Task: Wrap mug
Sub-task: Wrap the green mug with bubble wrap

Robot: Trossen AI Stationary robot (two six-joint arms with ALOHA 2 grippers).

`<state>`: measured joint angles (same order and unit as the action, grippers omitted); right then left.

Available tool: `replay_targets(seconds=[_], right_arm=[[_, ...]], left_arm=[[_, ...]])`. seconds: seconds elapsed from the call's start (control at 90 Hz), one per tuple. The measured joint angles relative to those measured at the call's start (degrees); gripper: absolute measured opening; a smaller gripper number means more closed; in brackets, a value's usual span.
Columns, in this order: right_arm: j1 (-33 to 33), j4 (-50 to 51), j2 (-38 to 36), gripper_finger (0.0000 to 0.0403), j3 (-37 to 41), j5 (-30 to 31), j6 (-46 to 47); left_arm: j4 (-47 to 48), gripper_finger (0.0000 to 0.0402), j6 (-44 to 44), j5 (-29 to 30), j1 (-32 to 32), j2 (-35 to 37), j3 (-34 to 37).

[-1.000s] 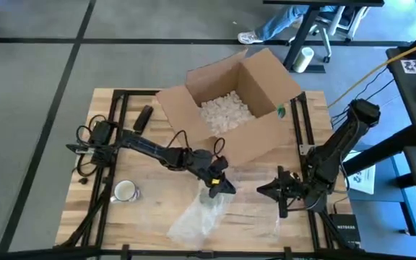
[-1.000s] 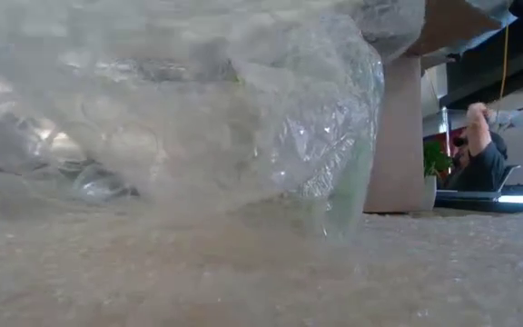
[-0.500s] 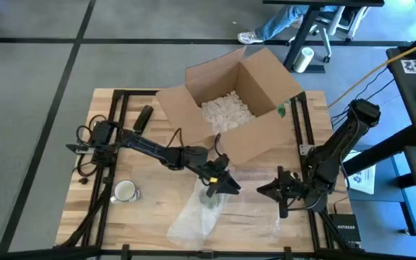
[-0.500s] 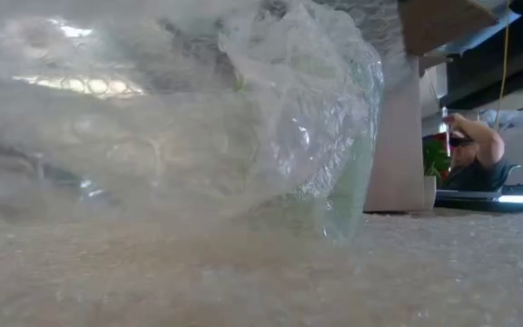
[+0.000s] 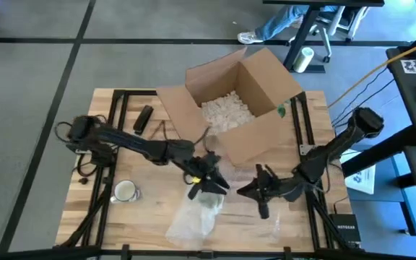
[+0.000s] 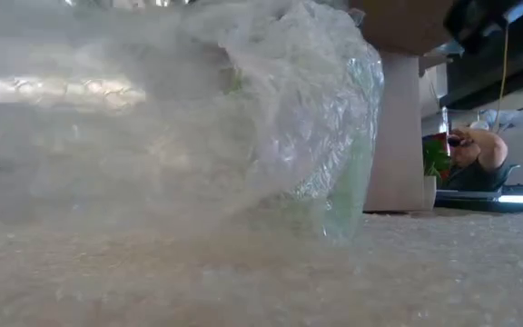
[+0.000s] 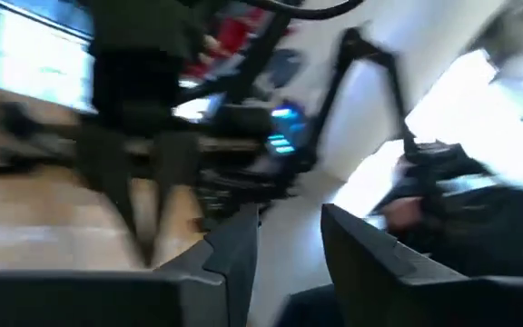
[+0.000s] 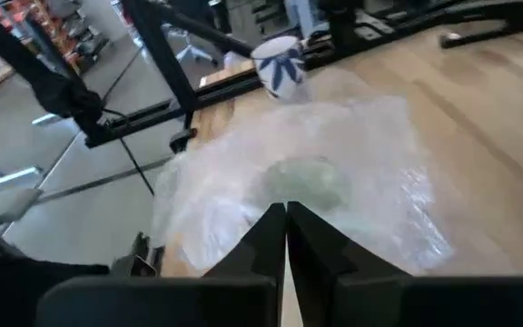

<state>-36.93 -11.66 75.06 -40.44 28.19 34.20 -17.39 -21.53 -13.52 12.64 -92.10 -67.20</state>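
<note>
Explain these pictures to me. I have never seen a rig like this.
This is a robot with two dark arms, each ending in a two-finger gripper, working at a wooden table. The high view looks down at a slant. The low view sits at table height, nearly filled by plastic. The two wrist views look forward from each arm's wrist.

On the table stand an open cardboard box of white packing peanuts, a white mug with a blue leaf print, and a crumpled sheet of bubble wrap. The right wrist view shows something greenish under the wrap; what it is stays unclear.

The left gripper is at the wrap's upper edge. The right gripper is beside the wrap, fingers shut, with nothing visibly held.
</note>
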Motion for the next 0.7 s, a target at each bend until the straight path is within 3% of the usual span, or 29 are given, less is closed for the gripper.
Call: replay_targets(seconds=[0.122,0.356,0.556,0.7], right_arm=[[4.1,5.8,5.1,0.0,-6.5,-6.1,-0.2],[9.8,18.6,16.7,0.0,-24.3,-16.5,-7.1],[13.8,35.8,27.1,0.0,-40.2,-21.2,-9.4],[16.1,41.5,33.9,0.0,-47.8,-24.5,-11.4]], left_arm=[[10.1,0.0093,4.3,13.6,4.2,8.9,2.4],[14.1,0.0092,0.5,33.9,11.4,18.6,14.1],[8.1,0.0091,-9.8,37.1,12.3,19.4,25.7],[3.6,0.0091,-12.0,37.7,13.1,19.7,30.0]])
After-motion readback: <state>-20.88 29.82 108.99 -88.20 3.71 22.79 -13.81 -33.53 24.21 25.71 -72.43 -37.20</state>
